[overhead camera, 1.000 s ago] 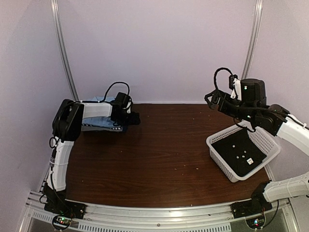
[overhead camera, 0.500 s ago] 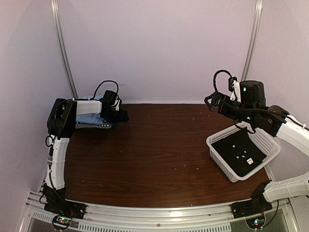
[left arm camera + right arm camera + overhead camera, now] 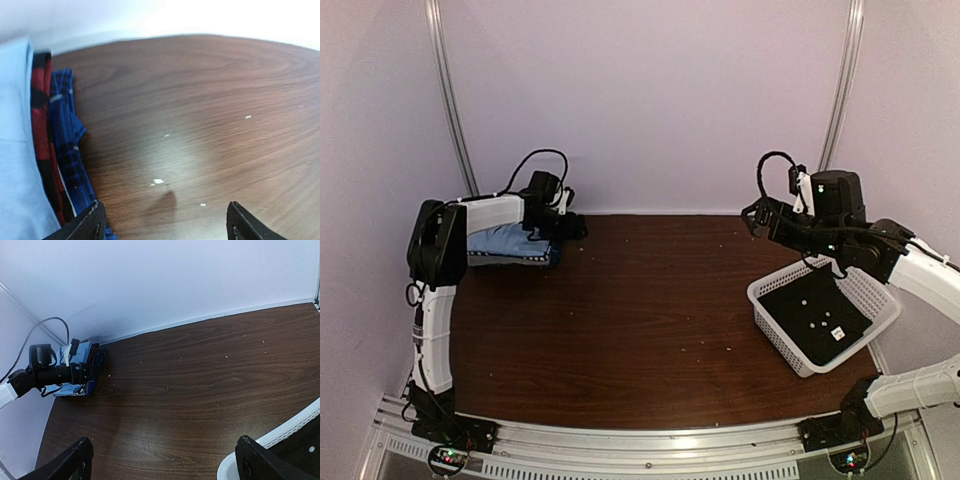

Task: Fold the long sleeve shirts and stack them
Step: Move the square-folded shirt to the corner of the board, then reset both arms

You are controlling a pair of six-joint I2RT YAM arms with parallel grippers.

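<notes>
Shirts (image 3: 17, 150) just beside L gripper (image 3: 165, 222)

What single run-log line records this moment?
left claw: open, empty, beside shirt stack | right claw: open, empty, raised near basket | stack top: light blue shirt

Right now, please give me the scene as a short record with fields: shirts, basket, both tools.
shirts: plain light blue cloth shirt on top, red-and-black plaid shirt under it, blue plaid cloth lowest
place: far left corner of dark brown wooden table
left tool: open, empty, beside the shirts
right tool: open, empty, raised
basket: white plastic mesh basket, right side, black item inside
</notes>
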